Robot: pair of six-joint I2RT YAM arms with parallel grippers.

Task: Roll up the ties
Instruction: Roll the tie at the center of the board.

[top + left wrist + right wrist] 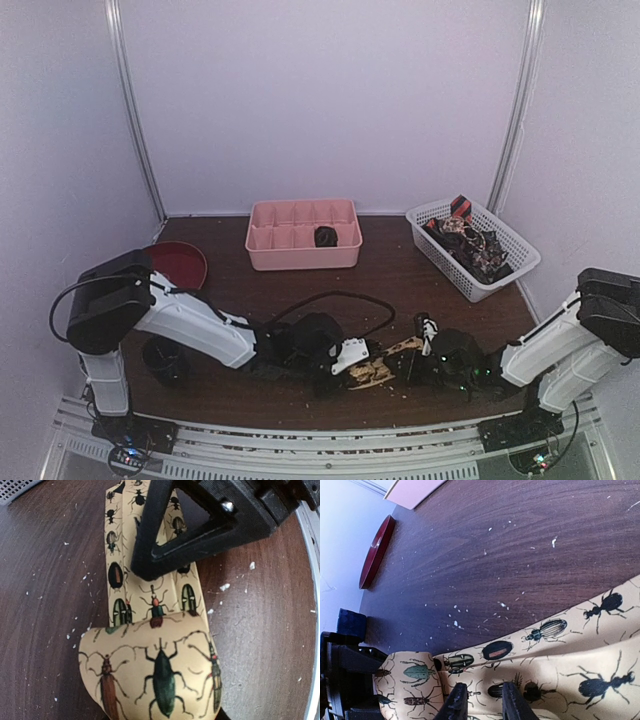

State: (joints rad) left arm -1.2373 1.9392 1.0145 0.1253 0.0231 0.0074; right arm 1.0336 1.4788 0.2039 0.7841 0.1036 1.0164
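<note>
A tan tie [150,605] printed with beetles lies along the table between my two grippers; it also shows in the top view [375,372]. Its near end is curled into a roll [155,675] that covers my left gripper's jaws. My left gripper [345,362] holds that roll. In the right wrist view the roll [402,685] sits against the left gripper's black body. My right gripper [485,705] stands on the flat tie, fingers a little apart with fabric showing between them. More ties [468,238] are piled in a white basket.
A pink divided tray [290,240] at the back centre holds one dark rolled tie [325,237]. A red plate [180,262] lies back left and a black cup [165,358] by the left arm. A black cable [340,297] loops over the table. White crumbs [455,622] are scattered.
</note>
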